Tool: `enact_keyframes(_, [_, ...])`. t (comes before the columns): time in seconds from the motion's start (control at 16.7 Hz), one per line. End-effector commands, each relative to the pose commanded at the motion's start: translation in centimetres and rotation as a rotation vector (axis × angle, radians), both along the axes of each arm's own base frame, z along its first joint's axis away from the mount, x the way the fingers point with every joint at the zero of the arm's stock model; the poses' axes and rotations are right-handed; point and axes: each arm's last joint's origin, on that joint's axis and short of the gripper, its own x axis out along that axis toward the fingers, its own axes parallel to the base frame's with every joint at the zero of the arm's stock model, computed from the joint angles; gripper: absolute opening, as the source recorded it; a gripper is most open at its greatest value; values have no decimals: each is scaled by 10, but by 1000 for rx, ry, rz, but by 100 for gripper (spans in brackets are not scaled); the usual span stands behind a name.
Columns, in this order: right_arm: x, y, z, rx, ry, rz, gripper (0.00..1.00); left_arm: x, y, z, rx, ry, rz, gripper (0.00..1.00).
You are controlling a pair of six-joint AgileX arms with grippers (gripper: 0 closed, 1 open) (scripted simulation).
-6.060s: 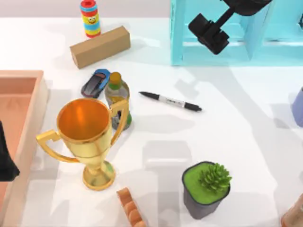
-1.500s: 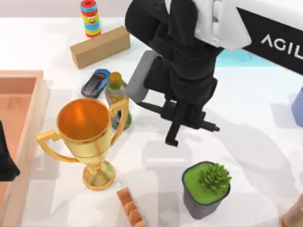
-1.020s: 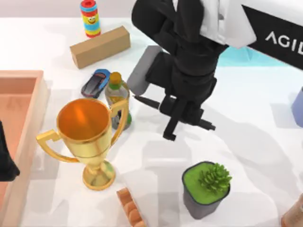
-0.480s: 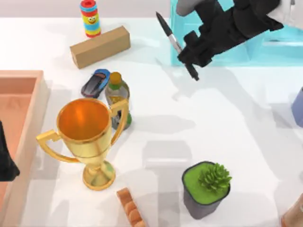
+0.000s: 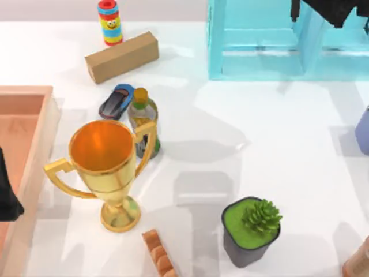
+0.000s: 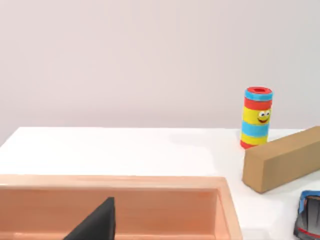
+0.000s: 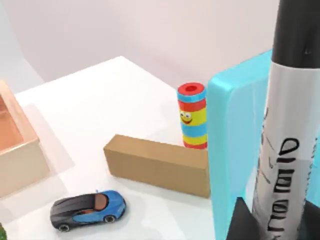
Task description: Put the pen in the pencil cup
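Pen (image 7: 287, 130), black with a white printed band, stands upright in the right hand's (image 5: 334, 10) hold above the cyan rack (image 5: 259, 40) at the bench's (image 5: 259, 144) one o'clock, while the left hand (image 5: 8, 196) sits at nine, its grip unclear.
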Motion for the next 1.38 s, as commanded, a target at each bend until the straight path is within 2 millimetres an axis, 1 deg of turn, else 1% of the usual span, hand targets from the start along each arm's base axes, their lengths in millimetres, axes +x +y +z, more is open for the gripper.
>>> enact_keyframes(0.18, [-10,-60,-12,69,-129,39,0,0,0,0,0,0,0,100])
enact_keyframes(0.36, [-32,-109,-27,83,-211,66,0,0,0,0,0,0,0,100])
enact_keyframes(0.48, [-49,-135,-37,80,-236,71,0,0,0,0,0,0,0,100])
enact_keyframes(0.66, [-73,-163,-52,74,-240,58,0,0,0,0,0,0,0,100])
enact_keyframes(0.78, [-87,-175,-60,73,-232,39,0,0,0,0,0,0,0,100])
enact_keyframes(0.96, [-100,-187,-66,75,-219,11,0,0,0,0,0,0,0,100])
enact_keyframes(1.08, [-103,-190,-67,76,-216,3,0,0,0,0,0,0,0,100])
enact_keyframes(1.38, [-102,-188,-66,76,-217,8,0,0,0,0,0,0,0,100])
